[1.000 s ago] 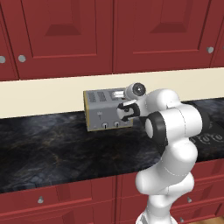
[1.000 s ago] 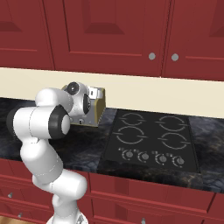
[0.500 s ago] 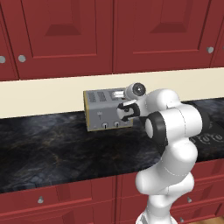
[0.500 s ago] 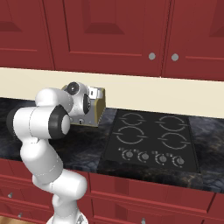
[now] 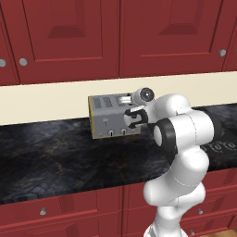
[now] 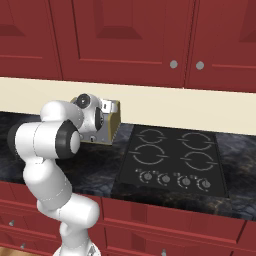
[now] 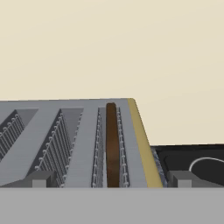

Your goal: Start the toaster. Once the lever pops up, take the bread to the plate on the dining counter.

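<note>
One slice of bread (image 7: pixel 112 144) sits in the toaster's (image 5: pixel 113 116) rightmost slot, dead ahead of the claw (image 7: pixel 109 178) and between its wide-open, empty tips. Judging by that, the step in hand is the pick-up. Next move: ease forward so the tips straddle the slice, close, then lift it straight out.

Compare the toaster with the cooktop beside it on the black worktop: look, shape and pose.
The toaster is a boxy silver-grey body that stands up off the worktop; the cooktop is a flat black panel set flush in it. The toaster has brassy yellow edges and top slots, one holding the bread; the cooktop has four ring burners. Both carry a row of small front knobs.
</note>
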Controlling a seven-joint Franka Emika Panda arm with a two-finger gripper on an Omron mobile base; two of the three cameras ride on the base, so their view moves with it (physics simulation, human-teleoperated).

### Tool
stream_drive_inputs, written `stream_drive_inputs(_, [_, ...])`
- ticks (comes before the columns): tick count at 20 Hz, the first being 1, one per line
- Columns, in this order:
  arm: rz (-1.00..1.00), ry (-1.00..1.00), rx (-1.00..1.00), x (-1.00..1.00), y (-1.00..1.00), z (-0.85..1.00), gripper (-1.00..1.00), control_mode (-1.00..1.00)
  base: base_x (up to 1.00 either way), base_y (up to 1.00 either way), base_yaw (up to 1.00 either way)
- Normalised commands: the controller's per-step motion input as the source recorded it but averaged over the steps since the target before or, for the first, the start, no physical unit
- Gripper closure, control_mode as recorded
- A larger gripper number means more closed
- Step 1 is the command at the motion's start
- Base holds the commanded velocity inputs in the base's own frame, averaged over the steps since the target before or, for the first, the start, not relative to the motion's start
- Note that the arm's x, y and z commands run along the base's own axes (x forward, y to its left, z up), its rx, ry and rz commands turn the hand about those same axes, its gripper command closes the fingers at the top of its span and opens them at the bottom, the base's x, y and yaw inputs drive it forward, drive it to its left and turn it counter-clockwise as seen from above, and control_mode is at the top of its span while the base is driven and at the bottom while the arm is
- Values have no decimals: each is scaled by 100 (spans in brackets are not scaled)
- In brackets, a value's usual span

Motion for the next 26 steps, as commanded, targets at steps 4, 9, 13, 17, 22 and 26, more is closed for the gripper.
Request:
stream_drive_inputs(4, [0,0,0,0,0,0,-100,-100,0,0,0])
stream_drive_inputs(9, [0,0,0,0,0,0,-100,-100,0,0,0])
stream_drive_inputs(13, [0,0,0,0,0,0,-100,-100,0,0,0])
stream_drive_inputs(17, [0,0,0,0,0,0,-100,-100,0,0,0])
stream_drive_inputs(22, [0,0,0,0,0,0,-100,-100,0,0,0])
stream_drive_inputs(26, [0,0,0,0,0,0,-100,-100,0,0,0])
